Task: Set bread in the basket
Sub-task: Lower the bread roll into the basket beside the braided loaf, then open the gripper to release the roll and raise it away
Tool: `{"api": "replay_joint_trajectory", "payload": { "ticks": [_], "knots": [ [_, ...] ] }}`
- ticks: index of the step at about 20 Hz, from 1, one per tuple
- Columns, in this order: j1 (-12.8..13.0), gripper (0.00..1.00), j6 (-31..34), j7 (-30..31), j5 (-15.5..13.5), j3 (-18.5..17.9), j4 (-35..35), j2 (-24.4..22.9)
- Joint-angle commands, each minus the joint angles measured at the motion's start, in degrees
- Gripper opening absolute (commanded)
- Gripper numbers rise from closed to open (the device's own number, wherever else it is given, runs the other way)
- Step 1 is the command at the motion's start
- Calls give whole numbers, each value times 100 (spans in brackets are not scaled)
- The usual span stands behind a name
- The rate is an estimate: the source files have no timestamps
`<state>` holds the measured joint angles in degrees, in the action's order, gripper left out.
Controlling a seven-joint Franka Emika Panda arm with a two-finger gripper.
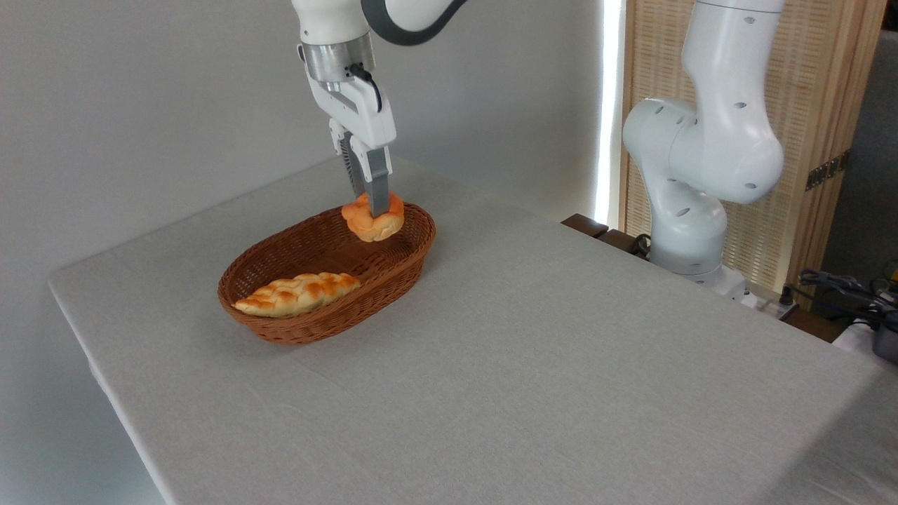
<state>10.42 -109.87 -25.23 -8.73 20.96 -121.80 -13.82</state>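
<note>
Camera view: fixed, looking across the counter point(533, 365).
Tool point(374, 210): pointing down, fingers pinching the bread point(374, 219).
Bread: held above the far right end of the basket point(280, 330).
Basket: on the counter, braided loaf point(298, 294) lying in its near left part.

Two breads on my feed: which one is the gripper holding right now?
The small round orange bun, pinched in the gripper above the far end of the basket. The long pale braided loaf lies loose at the near end.
</note>
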Motion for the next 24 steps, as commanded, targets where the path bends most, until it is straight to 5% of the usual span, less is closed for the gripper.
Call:
{"api": "replay_joint_trajectory", "payload": {
  "ticks": [1, 13, 16, 19, 24],
  "knots": [
    [4, 100, -280, 186, -120, -5, -107, -7],
    [-67, 100, -236, 115, -59, -57, -45, -68],
    [-487, 100, -193, -103, 134, -206, 226, -121],
    [-673, 100, -114, -683, 574, -784, 665, -113],
    [-620, 100, 842, -1377, 539, -1893, 1912, 510]
  ]
}}
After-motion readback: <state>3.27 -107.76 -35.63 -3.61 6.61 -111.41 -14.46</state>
